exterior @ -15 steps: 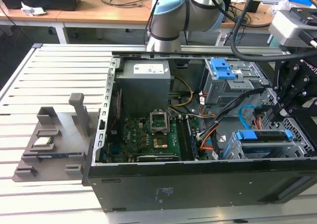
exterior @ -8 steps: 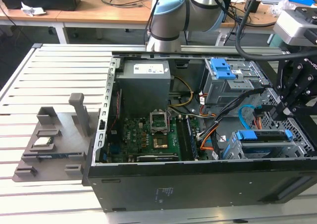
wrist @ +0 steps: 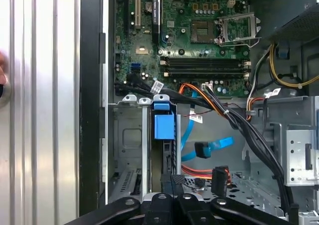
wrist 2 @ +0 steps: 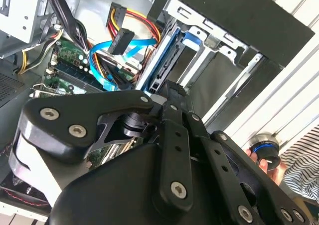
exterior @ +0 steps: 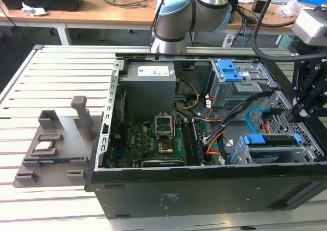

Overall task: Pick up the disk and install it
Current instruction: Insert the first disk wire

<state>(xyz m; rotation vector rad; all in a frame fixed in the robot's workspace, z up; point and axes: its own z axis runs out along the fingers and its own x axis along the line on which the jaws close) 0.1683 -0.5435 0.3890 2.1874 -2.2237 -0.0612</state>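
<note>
Your gripper (exterior: 295, 114) hangs over the drive cage (exterior: 309, 150) at the exterior view's right (open or closed, you can't tell). The disk (wrist: 163, 123) sits on edge in that cage, just beyond the gripper's tip, inside the computer case (exterior: 204, 190)

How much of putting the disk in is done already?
The disk already stands in the drive cage inside the computer case, so picking up looks finished. The gripper hovers close by the disk's end. I cannot tell whether it is pushed fully home.
</note>
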